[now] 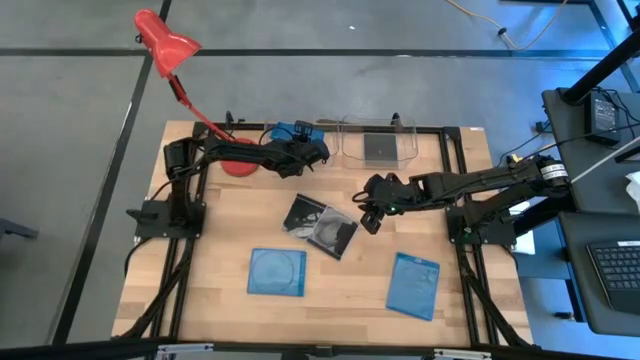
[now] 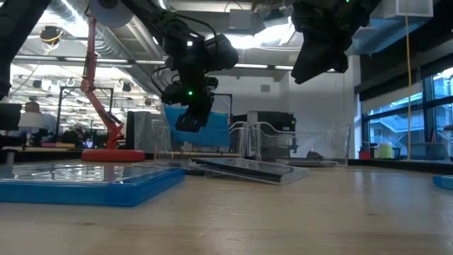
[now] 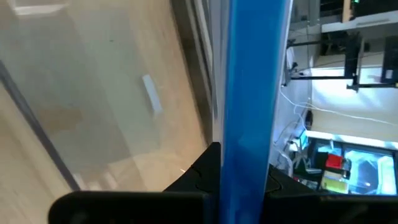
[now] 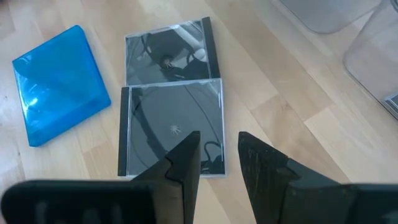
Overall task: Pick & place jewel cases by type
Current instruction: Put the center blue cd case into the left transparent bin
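Observation:
My left gripper (image 1: 303, 147) is shut on a blue jewel case (image 1: 291, 131) at the table's far side, above a clear tray (image 2: 164, 139). My right gripper (image 1: 371, 217) hovers open, with nothing between its fingers (image 4: 186, 155), just right of two clear jewel cases (image 1: 305, 211) (image 1: 335, 233). These lie flat mid-table, and the nearer one overlaps the other's edge. Two more blue jewel cases (image 1: 277, 271) (image 1: 413, 285) lie flat toward the near edge. A dark case (image 1: 381, 148) sits in a second clear tray (image 1: 410, 135). My left gripper pinches the blue case between its two fingers, which press on its two flat faces (image 3: 245, 158). The wrist view shows the case edge-on, running out past the fingertips. The fingers come from the table's left, slanting down. The case stands on edge, lifted clear of the table (image 2: 216, 126).
A red desk lamp (image 1: 165, 45) has its base (image 1: 238, 166) at the far left, close behind the left arm. The table's black frame rails (image 1: 455, 160) run along its sides. Bare wood shows between the two flat blue cases and along the right side.

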Robot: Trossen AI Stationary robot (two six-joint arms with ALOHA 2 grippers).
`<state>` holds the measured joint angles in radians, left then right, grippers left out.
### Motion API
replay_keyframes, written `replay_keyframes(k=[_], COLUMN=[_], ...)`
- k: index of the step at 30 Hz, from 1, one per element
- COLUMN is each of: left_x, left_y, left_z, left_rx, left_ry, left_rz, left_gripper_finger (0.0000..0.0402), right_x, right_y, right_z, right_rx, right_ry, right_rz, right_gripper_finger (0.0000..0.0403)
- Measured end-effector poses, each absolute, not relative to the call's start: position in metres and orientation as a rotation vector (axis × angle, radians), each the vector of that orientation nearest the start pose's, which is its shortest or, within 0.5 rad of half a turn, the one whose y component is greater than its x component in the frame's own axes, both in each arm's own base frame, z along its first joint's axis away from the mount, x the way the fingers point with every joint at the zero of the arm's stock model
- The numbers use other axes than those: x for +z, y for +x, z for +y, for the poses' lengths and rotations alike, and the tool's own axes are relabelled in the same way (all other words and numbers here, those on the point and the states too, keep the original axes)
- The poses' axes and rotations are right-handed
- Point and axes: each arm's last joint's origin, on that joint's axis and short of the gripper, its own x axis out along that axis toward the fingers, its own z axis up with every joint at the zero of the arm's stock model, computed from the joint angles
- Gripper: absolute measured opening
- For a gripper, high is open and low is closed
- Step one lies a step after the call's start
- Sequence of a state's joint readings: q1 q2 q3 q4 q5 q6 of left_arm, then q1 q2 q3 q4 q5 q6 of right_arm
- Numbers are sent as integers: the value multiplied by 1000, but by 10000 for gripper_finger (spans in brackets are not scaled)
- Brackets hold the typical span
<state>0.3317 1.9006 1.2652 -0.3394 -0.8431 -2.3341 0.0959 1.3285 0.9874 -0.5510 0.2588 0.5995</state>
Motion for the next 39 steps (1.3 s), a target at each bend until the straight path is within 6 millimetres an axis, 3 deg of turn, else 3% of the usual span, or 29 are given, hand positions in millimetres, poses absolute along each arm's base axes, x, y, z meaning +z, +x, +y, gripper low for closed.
replay_keyframes(k=[13,31,39], left_x=[184,185,185], left_y=[359,359,359], left_z=[147,147,147], left_rx=[1546,1550,1550], left_ry=[-1575,-1549,-1550], left_rz=[-666,-665,-666], left_gripper_finger=[30,107,116], right_x=[260,260,260], right_y=[267,267,267], right_z=[18,18,19], right_rx=[-406,-406,-383], right_ry=[400,400,412], right_rz=[801,802,811], right_gripper_finger=[113,113,113])
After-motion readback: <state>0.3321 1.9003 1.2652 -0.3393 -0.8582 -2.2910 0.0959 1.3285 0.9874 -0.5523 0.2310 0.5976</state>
